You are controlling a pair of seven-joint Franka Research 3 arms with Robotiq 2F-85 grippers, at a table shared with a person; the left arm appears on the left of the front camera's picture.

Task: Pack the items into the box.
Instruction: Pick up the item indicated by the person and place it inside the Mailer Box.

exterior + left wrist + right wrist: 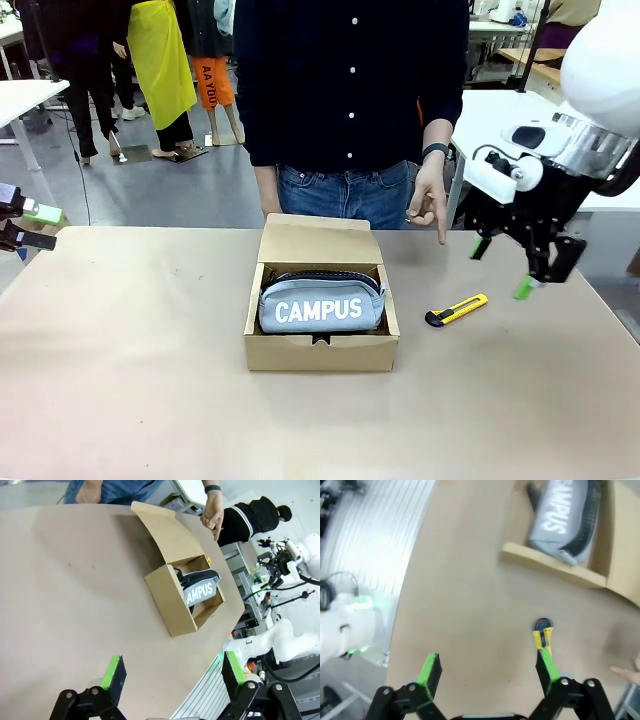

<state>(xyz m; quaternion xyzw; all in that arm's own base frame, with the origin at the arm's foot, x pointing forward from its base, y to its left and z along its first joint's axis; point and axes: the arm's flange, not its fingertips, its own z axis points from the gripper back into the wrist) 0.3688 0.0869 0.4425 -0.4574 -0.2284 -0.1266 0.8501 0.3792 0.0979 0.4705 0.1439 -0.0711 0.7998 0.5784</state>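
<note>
Box (320, 350) at mid table (150, 400), flap lid folded back on the far side, presumably to leave the cavity free for loading from above. Inside the box, lying lengthwise and nearly filling it: pouch (320, 308), "CAMPUS" lettering turned toward the box's near wall, probably laid flat to allow later closing of the lid. To the right of the box, apart from it and flat on the table: utility knife (456, 311), not yet packed and likely the next item to collect. Raised over the table, farther right of the box than the knife: right gripper (503, 268), spread wide, holding and touching nothing, pads pointing down; in the right wrist view, knife just ahead of one pad, apparently in readiness for a descent onto it. Far to the left of the box, at the table's edge: left gripper (38, 226), likewise spread wide and empty, seemingly parked out of the way. Beyond the box, on its right: person's hand (432, 205), fingers pointing down toward the knife's side.
</note>
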